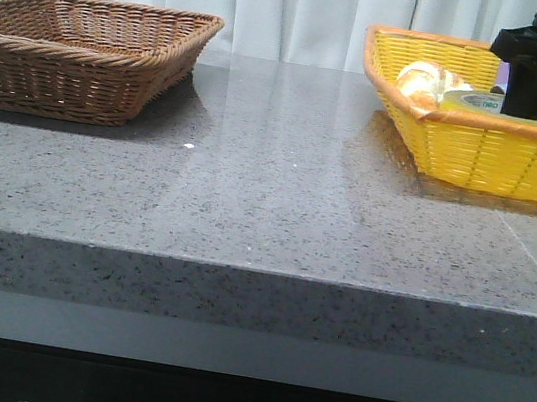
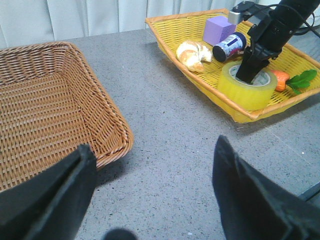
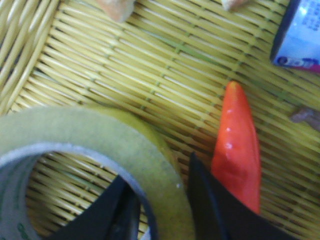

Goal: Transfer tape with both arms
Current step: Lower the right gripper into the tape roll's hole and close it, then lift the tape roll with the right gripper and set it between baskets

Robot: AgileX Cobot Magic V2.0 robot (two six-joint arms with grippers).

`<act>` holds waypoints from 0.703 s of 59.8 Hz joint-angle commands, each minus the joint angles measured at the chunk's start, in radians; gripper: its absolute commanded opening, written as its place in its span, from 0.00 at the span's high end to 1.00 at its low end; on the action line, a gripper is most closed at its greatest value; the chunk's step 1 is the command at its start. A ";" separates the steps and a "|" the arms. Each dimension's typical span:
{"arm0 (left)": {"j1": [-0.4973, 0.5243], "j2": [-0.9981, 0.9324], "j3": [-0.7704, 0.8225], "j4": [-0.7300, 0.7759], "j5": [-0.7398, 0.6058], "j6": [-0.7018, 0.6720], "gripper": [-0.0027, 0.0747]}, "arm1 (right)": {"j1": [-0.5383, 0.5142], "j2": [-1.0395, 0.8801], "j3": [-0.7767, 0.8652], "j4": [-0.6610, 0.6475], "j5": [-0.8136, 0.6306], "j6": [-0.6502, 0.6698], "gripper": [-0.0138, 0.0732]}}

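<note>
A: Two baskets on the grey table. Brown basket at the left edge of the front view, yellow basket at the right edge, well apart.

B: And the tape?

A: The tape lies flat in the yellow basket, close to its near wall; upper right of the left wrist view. Translucent yellow, pale inner ring.

B: Right arm?

A: The right gripper comes down from above onto the tape. One finger sits inside the core, the other outside the yellow wall; the right wrist view shows both dark fingers straddling that wall at the lower middle. Whether they press the tape or only bracket it, cannot tell.

B: Left arm?

A: The left gripper fills the bottom of its own view, fingers spread wide apart, nothing between them, over bare table just beside the brown basket's corner.

B: Other things in the yellow basket?

A: A bread roll left of the tape, a purple block at the top, a dark-capped can on its side between block and tape, a carrot with green leaves to the tape's right, just beside it
</note>
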 commanded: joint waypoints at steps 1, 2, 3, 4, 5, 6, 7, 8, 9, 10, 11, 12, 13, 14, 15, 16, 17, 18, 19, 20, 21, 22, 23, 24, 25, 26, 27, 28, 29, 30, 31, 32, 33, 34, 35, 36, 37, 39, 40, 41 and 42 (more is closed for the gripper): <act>-0.010 0.002 -0.034 -0.010 -0.067 -0.004 0.33 | 0.000 -0.053 -0.045 0.013 -0.001 -0.011 0.59; -0.010 0.002 -0.034 -0.010 -0.067 -0.004 0.33 | 0.000 -0.054 -0.047 0.013 0.005 -0.011 0.59; -0.010 0.002 -0.034 -0.010 -0.067 -0.004 0.33 | 0.000 -0.056 -0.053 0.013 0.013 -0.011 0.59; -0.010 0.002 -0.034 -0.010 -0.067 -0.004 0.33 | 0.000 -0.056 -0.057 0.013 0.020 -0.011 0.59; -0.010 0.002 -0.034 -0.010 -0.067 -0.004 0.33 | 0.000 -0.057 -0.061 0.014 0.025 -0.011 0.59; -0.010 0.002 -0.034 -0.010 -0.067 -0.004 0.33 | 0.000 -0.061 -0.064 0.014 0.031 -0.011 0.59; -0.010 0.002 -0.034 -0.010 -0.067 -0.004 0.33 | 0.000 -0.064 -0.068 0.017 0.037 -0.011 0.59; -0.010 0.002 -0.034 -0.010 -0.067 -0.004 0.33 | 0.000 -0.069 -0.071 0.018 0.040 -0.011 0.59; -0.010 0.002 -0.034 -0.010 -0.067 -0.004 0.33 | 0.000 -0.073 -0.075 0.019 0.044 -0.011 0.59; -0.010 0.002 -0.034 -0.010 -0.067 -0.004 0.33 | 0.000 -0.079 -0.079 0.022 0.049 -0.010 0.59; -0.010 0.002 -0.034 -0.010 -0.067 -0.004 0.33 | 0.000 -0.084 -0.081 0.025 0.051 -0.010 0.59; -0.010 0.002 -0.034 -0.010 -0.067 -0.004 0.33 | 0.000 -0.087 -0.084 0.026 0.055 -0.010 0.59; -0.010 0.002 -0.034 -0.010 -0.067 -0.004 0.33 | 0.000 -0.094 -0.085 0.030 0.057 -0.010 0.59; -0.010 0.002 -0.034 -0.010 -0.067 -0.004 0.33 | 0.000 -0.101 -0.086 0.033 0.057 -0.010 0.59; -0.010 0.002 -0.034 -0.010 -0.067 -0.004 0.33 | 0.000 -0.112 -0.086 0.035 0.057 -0.010 0.60; -0.010 0.002 -0.034 -0.010 -0.067 -0.004 0.33 | 0.000 -0.118 -0.086 0.036 0.057 -0.010 0.60; -0.010 0.002 -0.034 -0.010 -0.067 -0.004 0.33 | 0.000 -0.125 -0.086 0.037 0.057 -0.010 0.60; -0.010 0.002 -0.034 -0.010 -0.067 -0.004 0.33 | 0.000 -0.132 -0.086 0.037 0.057 -0.010 0.61; -0.010 0.002 -0.034 -0.010 -0.067 -0.004 0.33 | 0.000 -0.143 -0.086 0.039 0.057 -0.010 0.61; -0.010 0.002 -0.034 -0.010 -0.067 -0.004 0.33 | 0.000 -0.150 -0.086 0.039 0.057 -0.010 0.62; -0.010 0.002 -0.034 -0.010 -0.067 -0.004 0.33 | 0.000 -0.161 -0.086 0.039 0.057 -0.010 0.62; -0.010 0.002 -0.034 -0.010 -0.067 -0.004 0.33 | 0.000 -0.169 -0.086 0.040 0.057 -0.010 0.62; -0.010 0.002 -0.034 -0.010 -0.067 -0.004 0.33 | 0.000 -0.175 -0.086 0.041 0.058 -0.010 0.62; -0.010 0.002 -0.034 -0.010 -0.067 -0.004 0.33 | 0.000 -0.187 -0.086 0.041 0.058 -0.010 0.62; -0.010 0.002 -0.034 -0.010 -0.067 -0.004 0.33 | 0.000 -0.194 -0.086 0.042 0.059 -0.010 0.62; -0.010 0.002 -0.034 -0.010 -0.067 -0.004 0.33 | 0.000 -0.201 -0.086 0.044 0.059 -0.010 0.62; -0.010 0.002 -0.034 -0.010 -0.067 -0.004 0.33 | 0.000 -0.208 -0.086 0.046 0.060 -0.010 0.62; -0.010 0.002 -0.034 -0.010 -0.067 -0.004 0.33 | 0.000 -0.215 -0.086 0.046 0.060 -0.009 0.62; -0.010 0.002 -0.034 -0.010 -0.067 -0.004 0.33 | 0.000 -0.226 -0.085 0.052 0.061 -0.009 0.62; -0.010 0.002 -0.034 -0.010 -0.067 -0.004 0.33 | 0.000 -0.236 -0.085 0.058 0.061 -0.009 0.62; -0.010 0.002 -0.034 -0.010 -0.067 -0.004 0.33 | 0.000 -0.242 -0.085 0.063 0.063 -0.009 0.62; -0.010 0.002 -0.034 -0.010 -0.067 -0.004 0.33 | 0.000 -0.250 -0.085 0.069 0.064 -0.008 0.62; -0.010 0.002 -0.034 -0.010 -0.067 -0.004 0.33 | 0.000 -0.259 -0.085 0.080 0.065 -0.006 0.62; -0.010 0.002 -0.034 -0.010 -0.067 -0.004 0.33 | 0.000 -0.266 -0.085 0.088 0.066 -0.006 0.62; -0.010 0.002 -0.034 -0.010 -0.067 -0.004 0.33 | 0.000 -0.272 -0.085 0.100 0.068 -0.006 0.62; -0.010 0.002 -0.034 -0.010 -0.067 -0.004 0.33 | 0.000 -0.281 -0.085 0.111 0.069 -0.006 0.62; -0.010 0.002 -0.034 -0.010 -0.067 -0.004 0.33 | 0.000 -0.287 -0.085 0.126 0.070 -0.006 0.62; -0.010 0.002 -0.034 -0.010 -0.067 -0.004 0.33 | 0.001 -0.301 -0.085 0.154 0.072 -0.006 0.62; -0.010 0.002 -0.034 -0.010 -0.067 -0.004 0.33 | 0.001 -0.306 -0.085 0.167 0.073 -0.006 0.62; -0.010 0.002 -0.034 -0.010 -0.067 -0.004 0.33 | 0.005 -0.313 -0.085 0.183 0.075 -0.006 0.62; -0.010 0.002 -0.034 -0.010 -0.067 -0.004 0.33 | 0.006 -0.318 -0.085 0.188 0.075 -0.006 0.62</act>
